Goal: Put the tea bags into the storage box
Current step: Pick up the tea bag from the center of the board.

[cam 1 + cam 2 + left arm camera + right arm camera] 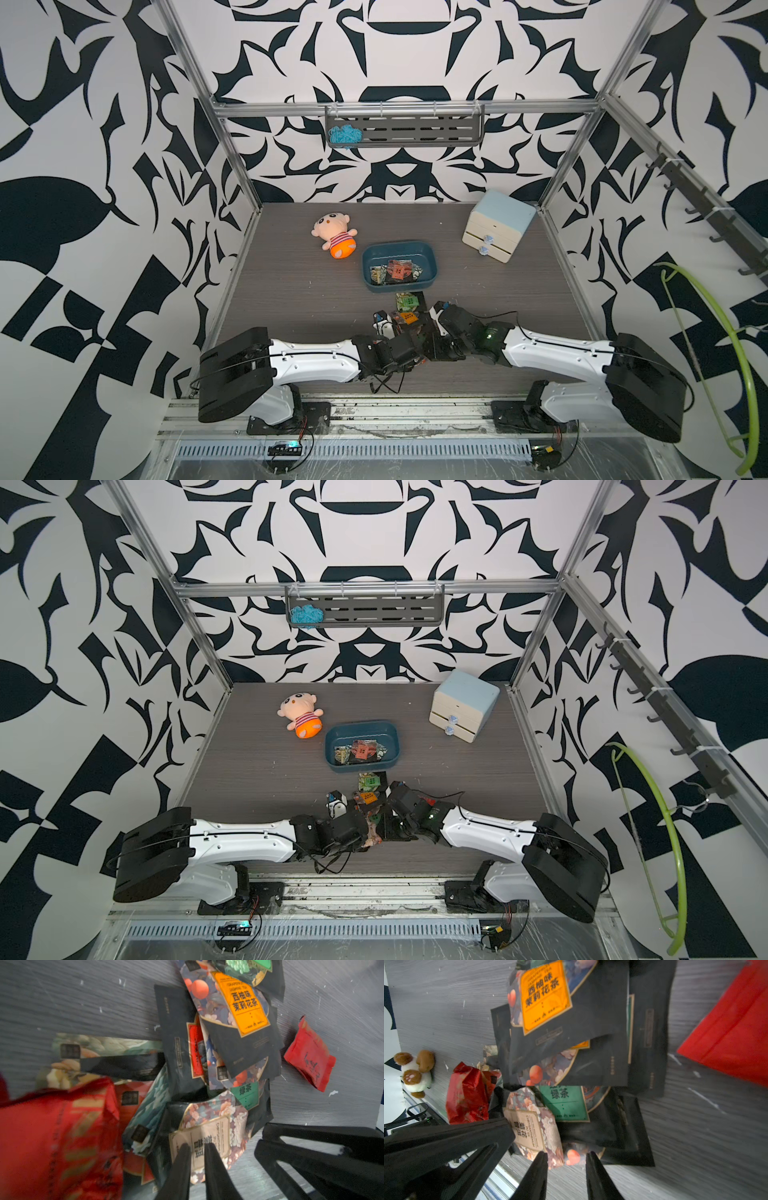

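Top views: we see a grey wood-grain table (291, 291) inside a metal frame, with walls papered in black-and-white swirls. The storage box (433, 266), smooth dark teal plastic with rounded corners, sits mid-table with several tea bags (397, 270) inside. More lie in a pile (409, 318) just in front of it, where the left arm (316, 357) and right arm (552, 353) meet. A doll (334, 237) lies left of the box, and a cream drawer cabinet (498, 224) stands at back right. A slotted shelf (403, 129) on the back rail holds blue yarn (345, 135). In a top view a pinkish bag (372, 831) shows between the wrists.

Left wrist: glossy crinkled foil, close up. The left claw (197, 1153) has its tips nearly together, pinching the tan-label bag (201, 1138) with a flower print. An orange-label bag (243, 1003) tops the pile. A small red bag (309, 1055) lies apart on bare table, and a big crumpled red one (58, 1136) is blurred.

Right wrist: the right claw (566, 1159) is part spread and grips nothing. Its tips sit at the pile's near edge with a fruit-print corner (572, 1157) between them. Only here do we see a brown-and-white plush toy (415, 1073) by the table edge.
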Robot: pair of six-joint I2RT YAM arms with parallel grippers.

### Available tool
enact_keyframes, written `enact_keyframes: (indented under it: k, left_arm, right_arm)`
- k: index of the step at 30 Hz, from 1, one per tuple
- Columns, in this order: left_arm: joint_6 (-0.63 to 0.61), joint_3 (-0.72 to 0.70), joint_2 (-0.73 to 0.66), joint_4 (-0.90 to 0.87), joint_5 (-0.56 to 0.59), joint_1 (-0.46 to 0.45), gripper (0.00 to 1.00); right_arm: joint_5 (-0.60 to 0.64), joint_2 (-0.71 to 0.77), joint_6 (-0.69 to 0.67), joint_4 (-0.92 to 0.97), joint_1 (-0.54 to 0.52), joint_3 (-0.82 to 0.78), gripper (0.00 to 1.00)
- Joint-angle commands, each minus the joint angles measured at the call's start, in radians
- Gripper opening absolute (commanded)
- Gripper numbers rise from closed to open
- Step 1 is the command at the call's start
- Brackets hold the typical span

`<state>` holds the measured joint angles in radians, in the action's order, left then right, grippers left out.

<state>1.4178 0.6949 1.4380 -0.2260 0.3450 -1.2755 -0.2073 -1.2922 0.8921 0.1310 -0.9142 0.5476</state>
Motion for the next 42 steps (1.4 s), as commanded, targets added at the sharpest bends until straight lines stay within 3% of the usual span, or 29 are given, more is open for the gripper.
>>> enact_keyframes:
  k: [1,22,26,42]
  left_arm:
    - [0.013,-0.025,0.019,0.001,0.011,0.006,0.18]
    - [0.041,-0.067,0.016,0.02,0.002,0.01,0.17]
    - [0.044,-0.069,0.016,0.016,0.007,0.01,0.17]
    - [0.053,-0.074,0.009,0.007,0.019,0.011,0.17]
  right_arm:
    - [-0.01,-0.012,0.008,-0.043,-0.006,0.038,0.35]
    - [-0.049,-0.1,0.034,-0.118,-0.027,0.038,0.34]
    - [-0.066,-0.096,0.038,-0.13,-0.03,0.043,0.27]
    - [-0.098,-0.038,0.05,-0.149,-0.037,0.052,0.21]
